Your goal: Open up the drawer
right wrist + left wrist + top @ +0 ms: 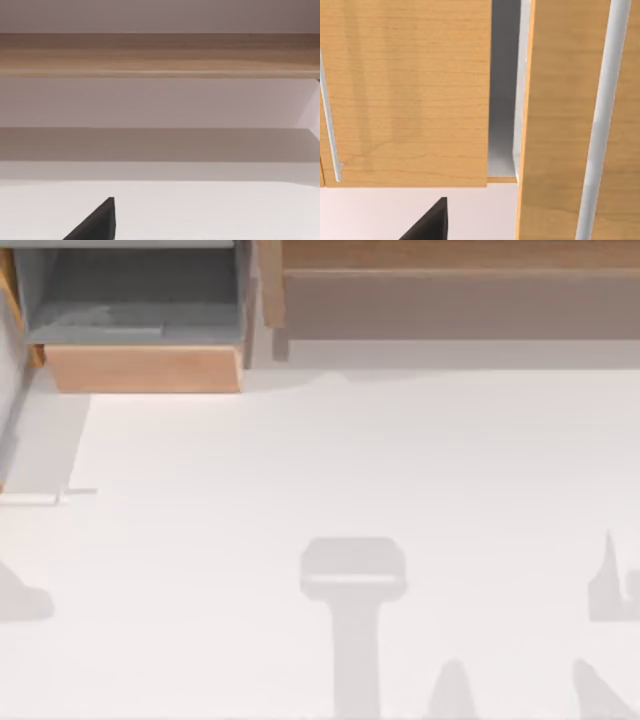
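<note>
Two wood fronts with pale bar handles faced my left gripper (430, 222) in its wrist view. From above, the drawer (8, 290) was a wide open box in the view's upper-left corner, with white surface spreading wide below it. My right gripper (97, 222) faced the shelf board (160, 55). I could not tell how either gripper was set.

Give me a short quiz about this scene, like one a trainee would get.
1. True or false: the grey-lined drawer with the pale tan front stands pulled out.
2. What runs along the top view's upper right? A: a wooden shelf board. B: a bowl. C: a red box.
3. Fill in: the grey-lined drawer sits in the top view's upper ___ corner.
Key: 1 true; 2 A; 3 left.
</note>
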Controlling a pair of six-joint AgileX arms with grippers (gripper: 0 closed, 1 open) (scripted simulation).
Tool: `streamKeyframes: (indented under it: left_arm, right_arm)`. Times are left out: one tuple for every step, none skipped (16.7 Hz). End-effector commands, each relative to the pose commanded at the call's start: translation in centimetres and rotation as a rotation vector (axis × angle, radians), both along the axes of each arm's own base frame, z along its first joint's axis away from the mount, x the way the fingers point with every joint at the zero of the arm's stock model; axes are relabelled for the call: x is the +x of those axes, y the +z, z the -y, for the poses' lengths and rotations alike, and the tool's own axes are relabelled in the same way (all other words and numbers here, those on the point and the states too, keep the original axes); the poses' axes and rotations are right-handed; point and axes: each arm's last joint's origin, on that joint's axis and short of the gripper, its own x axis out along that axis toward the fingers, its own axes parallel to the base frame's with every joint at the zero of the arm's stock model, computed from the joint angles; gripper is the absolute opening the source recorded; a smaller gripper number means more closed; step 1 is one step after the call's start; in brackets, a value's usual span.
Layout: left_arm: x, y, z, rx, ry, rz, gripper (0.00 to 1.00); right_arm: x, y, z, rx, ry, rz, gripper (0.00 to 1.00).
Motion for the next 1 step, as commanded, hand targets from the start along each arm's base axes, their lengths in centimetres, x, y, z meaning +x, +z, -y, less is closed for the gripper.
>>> streamKeyframes:
  left_arm:
    - [0.0,0.0,0.0,0.0,0.0,0.0,1.0]
  right_arm:
    - [0.0,0.0,0.0,0.0,0.0,0.0,1.0]
